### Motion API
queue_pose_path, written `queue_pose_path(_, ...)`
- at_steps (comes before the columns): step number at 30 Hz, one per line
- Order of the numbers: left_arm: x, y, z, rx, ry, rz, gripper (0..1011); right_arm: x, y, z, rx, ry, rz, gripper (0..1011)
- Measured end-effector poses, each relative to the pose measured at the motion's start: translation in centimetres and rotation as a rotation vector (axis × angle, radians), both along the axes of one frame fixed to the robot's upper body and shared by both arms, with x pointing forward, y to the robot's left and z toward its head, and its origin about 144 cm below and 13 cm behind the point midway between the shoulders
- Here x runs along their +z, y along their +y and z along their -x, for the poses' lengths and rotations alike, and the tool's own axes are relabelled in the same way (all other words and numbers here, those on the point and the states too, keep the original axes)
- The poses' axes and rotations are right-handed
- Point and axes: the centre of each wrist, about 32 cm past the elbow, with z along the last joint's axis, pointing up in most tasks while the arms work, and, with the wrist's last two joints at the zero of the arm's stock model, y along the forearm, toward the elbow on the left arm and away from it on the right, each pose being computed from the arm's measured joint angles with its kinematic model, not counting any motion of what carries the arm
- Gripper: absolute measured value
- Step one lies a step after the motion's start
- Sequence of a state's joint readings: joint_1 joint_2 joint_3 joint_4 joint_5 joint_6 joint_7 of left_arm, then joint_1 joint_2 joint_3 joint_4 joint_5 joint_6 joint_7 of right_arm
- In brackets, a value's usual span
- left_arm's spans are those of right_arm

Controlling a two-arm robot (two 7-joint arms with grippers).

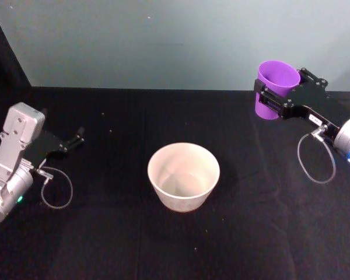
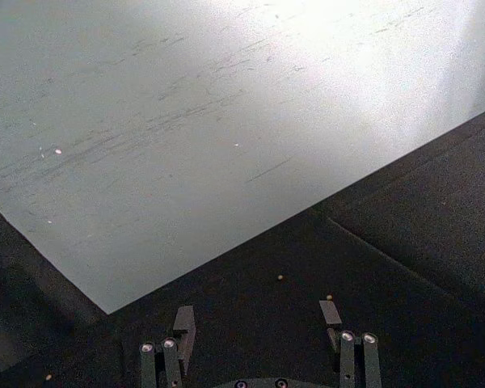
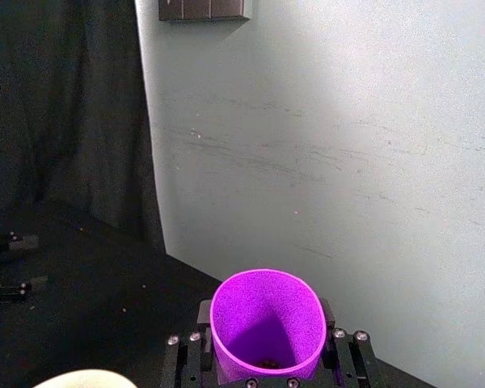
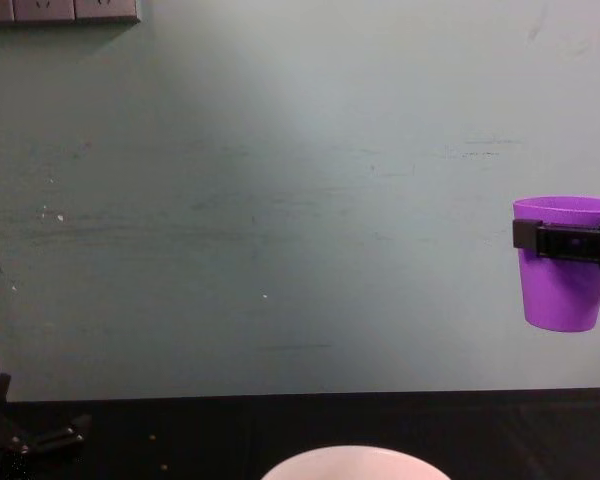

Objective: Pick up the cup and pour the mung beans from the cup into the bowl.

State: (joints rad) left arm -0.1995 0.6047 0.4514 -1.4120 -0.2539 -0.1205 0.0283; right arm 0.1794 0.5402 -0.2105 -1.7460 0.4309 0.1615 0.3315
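The right claw [image 1: 283, 87] is clenched on the purple cup [image 1: 278, 76], one black finger on each side of the cup just under its rim. The cup hangs upright in that grip, its base clear of the black cloth-covered surface [image 1: 105, 233]; in the chest view the cup [image 4: 560, 290] shows against the pale green wall [image 4: 280, 200], well above the surface. The right wrist view looks down past the right claw [image 3: 267, 356] into the cup [image 3: 265, 311], where a few dark mung beans [image 3: 268, 361] lie at the bottom. The pinkish-white bowl [image 1: 181, 198] stands on the surface lower than the right claw, off to its left and nearer the robot, well apart from the cup; its rim shows at the lower edge of the chest view [image 4: 355, 462]. The left claw [image 1: 79, 137] is released, low over the surface, well apart from the bowl on the side away from the right claw. In the left wrist view the left claw [image 2: 257, 319] has its fingers spread with nothing between them, and a few stray beans [image 2: 280, 277] lie on the black cloth just ahead of it.
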Motion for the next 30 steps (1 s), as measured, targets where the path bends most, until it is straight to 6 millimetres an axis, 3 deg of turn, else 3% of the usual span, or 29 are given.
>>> queue_pose_path(30, 0.0, 0.0, 0.0, 0.0, 0.0, 0.0, 1000, 0.0, 0.0, 0.0, 0.0, 0.0, 0.0, 734)
